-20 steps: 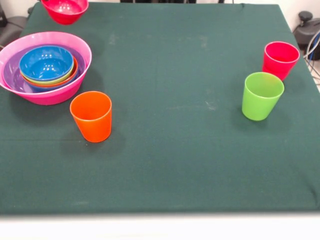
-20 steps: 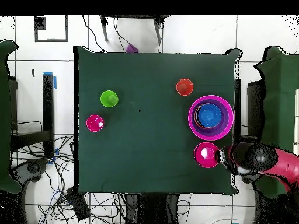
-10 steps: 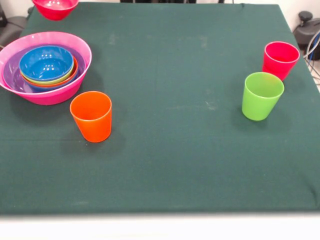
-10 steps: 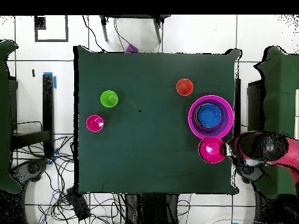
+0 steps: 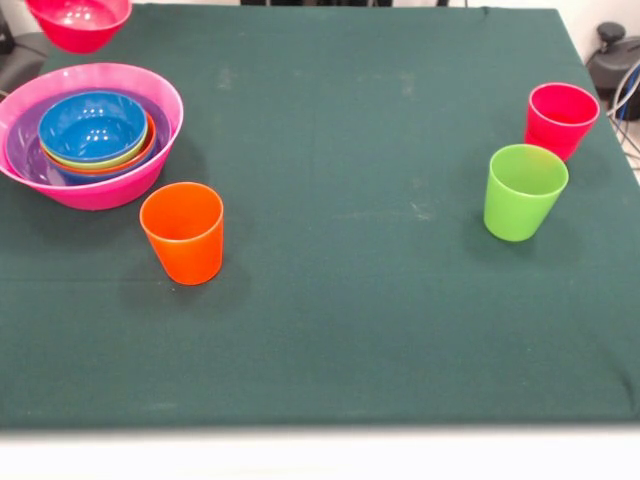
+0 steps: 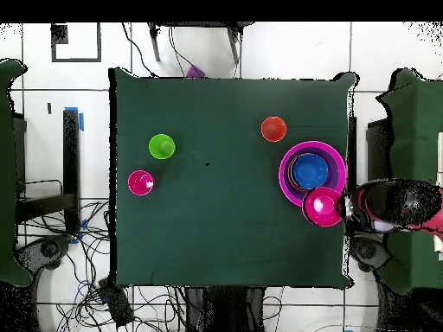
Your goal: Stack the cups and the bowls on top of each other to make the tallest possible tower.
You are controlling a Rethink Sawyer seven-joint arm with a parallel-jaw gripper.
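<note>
A red-pink bowl (image 5: 78, 22) hangs in the air at the far left corner, just behind the tower. From above, this red-pink bowl (image 6: 323, 207) overlaps the rim of the huge pink bowl (image 6: 286, 166). My gripper (image 6: 347, 207) grips its outer edge, and the red arm (image 6: 394, 206) reaches in from off the table. The tower (image 5: 90, 135) is a pink bowl holding purple, orange, lime green and blue bowls. An orange cup (image 5: 183, 232) stands upright in front of it. At the right stand a lime green cup (image 5: 523, 191) and a red-pink cup (image 5: 560, 118).
The dark green tablecloth (image 5: 350, 250) covers the whole table. Cables and a black stand (image 5: 612, 60) lie beyond the right edge. In the overhead view, cables (image 6: 95, 285) trail over the floor beside the table.
The arm has carried the red-pink bowl along the table edge toward the tower. In the overhead view it now overlaps the pink bowl's rim. The cups and the stack have not moved.
</note>
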